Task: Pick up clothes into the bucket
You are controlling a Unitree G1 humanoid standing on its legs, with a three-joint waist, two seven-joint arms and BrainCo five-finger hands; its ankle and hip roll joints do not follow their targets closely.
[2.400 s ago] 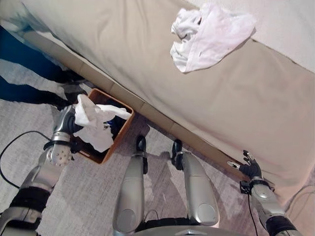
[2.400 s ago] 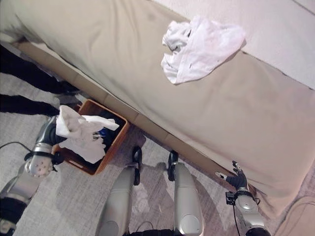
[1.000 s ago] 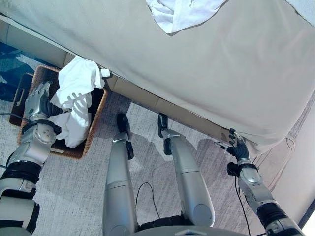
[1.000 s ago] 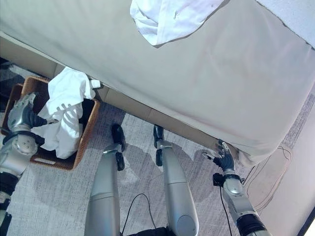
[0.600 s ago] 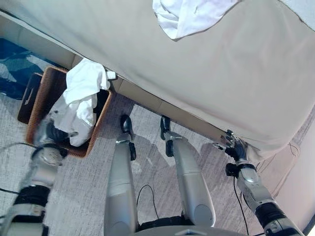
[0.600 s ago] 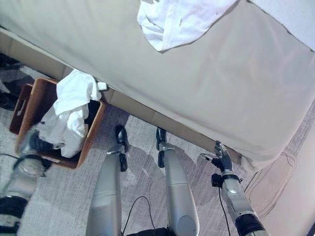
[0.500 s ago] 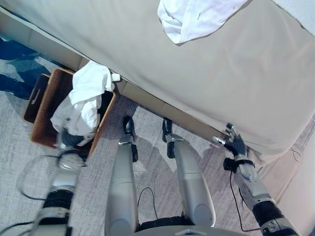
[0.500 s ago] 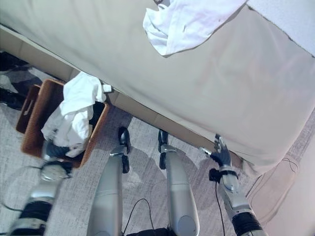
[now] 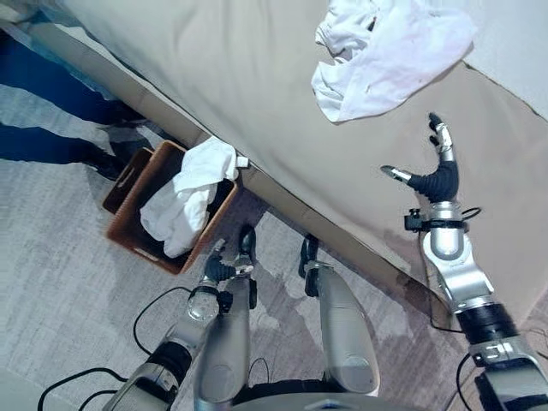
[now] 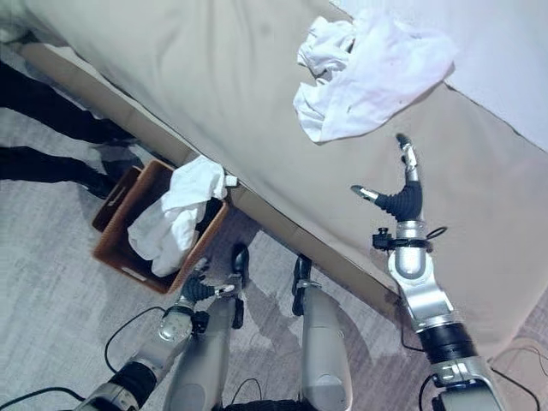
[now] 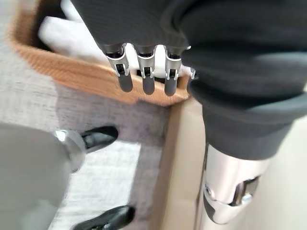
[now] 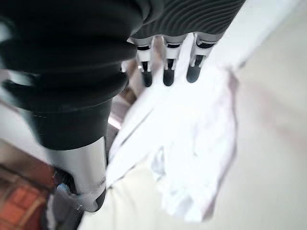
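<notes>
A crumpled white garment (image 9: 385, 56) lies on the beige bed (image 9: 214, 77). My right hand (image 9: 435, 178) is raised over the bed just below that garment, open, with fingers (image 12: 165, 72) straight and nothing in them. On the floor beside the bed stands a brown woven basket (image 9: 135, 244). White clothes (image 9: 184, 197) lie in it and drape over its far rim toward the bed. Low by the basket's near corner, my left hand (image 9: 218, 267) is open and empty, with straight fingers (image 11: 144, 79) pointing at the basket's rim (image 11: 91, 79).
A person's legs in dark trousers (image 9: 51, 111) stand on the grey carpet (image 9: 60, 282) just beyond the basket. The bed's wooden base (image 9: 145, 107) runs along the floor behind the basket.
The camera has shifted. My left hand has let go of the white clothes, left them in the basket and dropped low. My right arm has risen from the bed's edge toward the garment.
</notes>
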